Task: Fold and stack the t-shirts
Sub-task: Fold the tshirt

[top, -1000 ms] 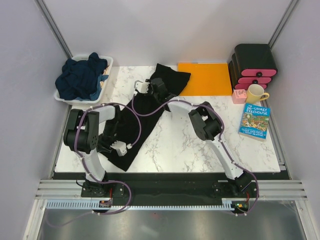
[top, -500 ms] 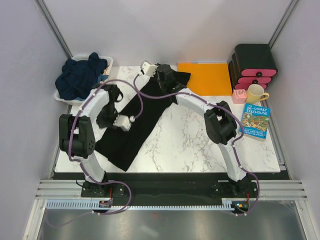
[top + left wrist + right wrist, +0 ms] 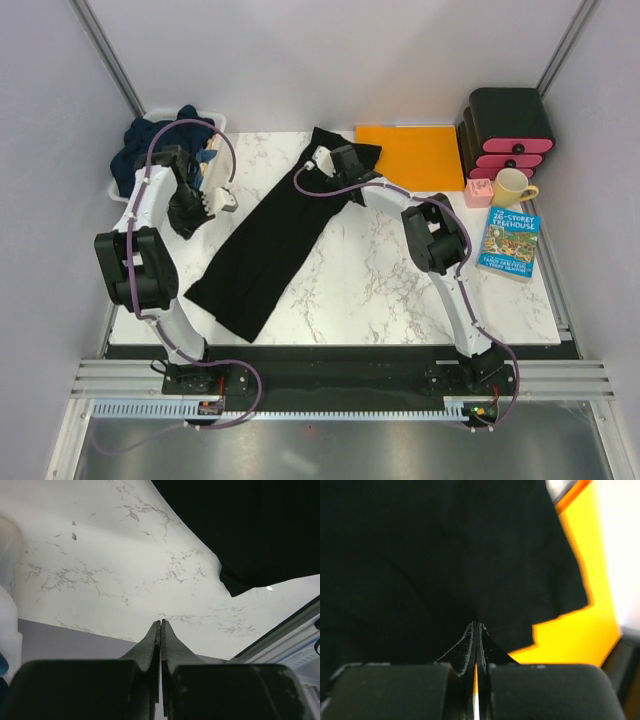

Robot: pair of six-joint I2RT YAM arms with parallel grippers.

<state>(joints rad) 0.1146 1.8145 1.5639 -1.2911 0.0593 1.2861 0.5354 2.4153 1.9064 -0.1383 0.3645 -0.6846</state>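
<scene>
Plainly, the left gripper point(image 3: 160, 622) has its fingers pressed together with nothing between them, above bare marble table point(image 3: 100, 570). Its wrist view catches a corner of the black t-shirt point(image 3: 260, 530) to the right, apart from the tips. The right gripper point(image 3: 475, 626) is closed too, tips over black cloth whose edge lies over the orange sheet point(image 3: 580, 630); whether a fold is caught I cannot tell. Only the overhead view shows the shirt as a long diagonal strip from far centre to near left, and the navy t-shirts point(image 3: 150, 150) heaped in the white bin point(image 3: 113, 188) far left.
</scene>
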